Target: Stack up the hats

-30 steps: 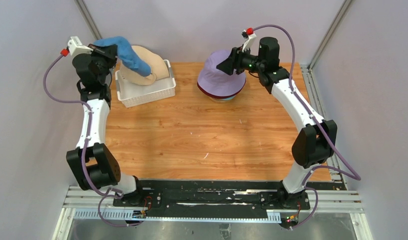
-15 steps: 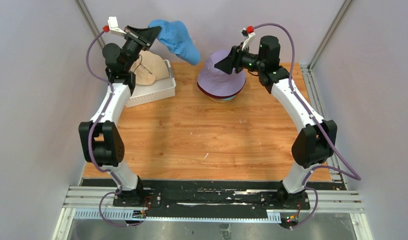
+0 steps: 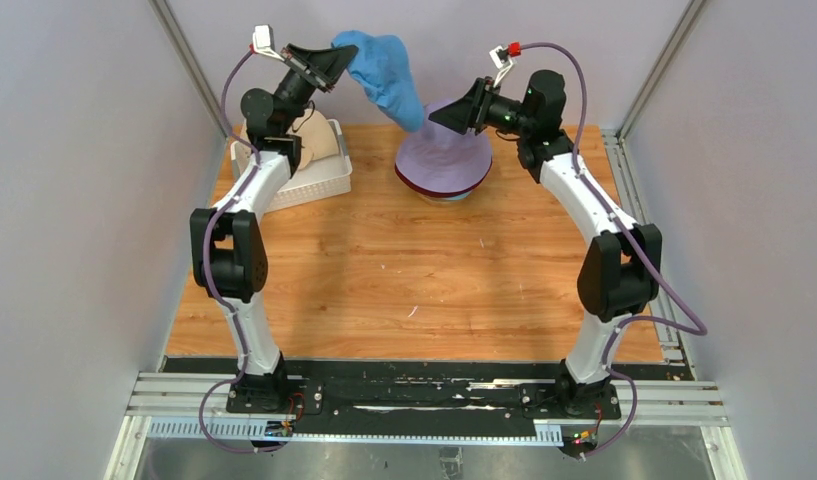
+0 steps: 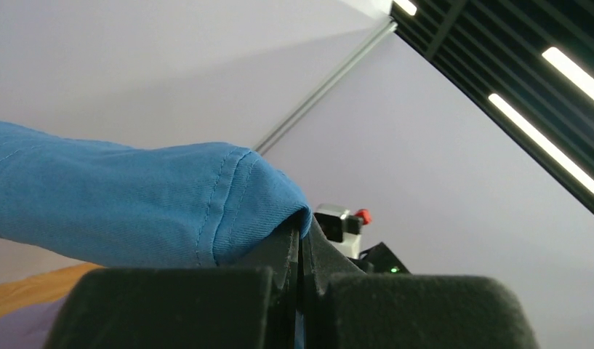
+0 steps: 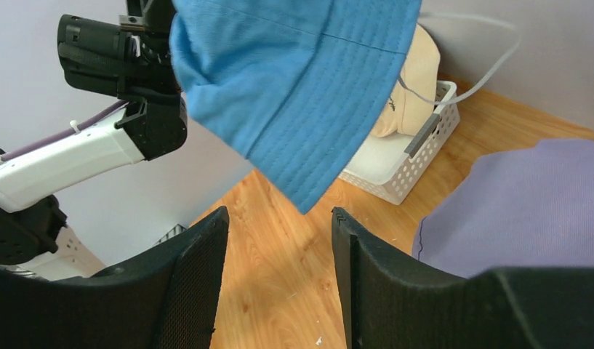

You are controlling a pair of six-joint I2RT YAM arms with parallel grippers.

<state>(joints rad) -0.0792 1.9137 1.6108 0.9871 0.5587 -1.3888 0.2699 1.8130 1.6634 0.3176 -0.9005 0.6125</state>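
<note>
My left gripper (image 3: 336, 62) is shut on the blue hat (image 3: 386, 78) and holds it high in the air, left of the stack. The pinched cloth shows in the left wrist view (image 4: 134, 196). The lavender hat (image 3: 446, 158) tops the stack at the table's back; a dark red brim (image 3: 424, 192) and a teal edge show under it. My right gripper (image 3: 436, 118) is open and empty, above the stack's left side, facing the blue hat (image 5: 301, 80). The beige hat (image 3: 319, 140) lies in the white basket (image 3: 319, 185).
The white mesh basket stands at the back left corner, also in the right wrist view (image 5: 395, 171). Grey walls close in on both sides and the back. Bare wooden tabletop (image 3: 404, 270) lies between the arms.
My left arm has lifted the blue hat out of the basket and swung it up and right toward the stack. My right gripper has risen slightly and turned toward it.
</note>
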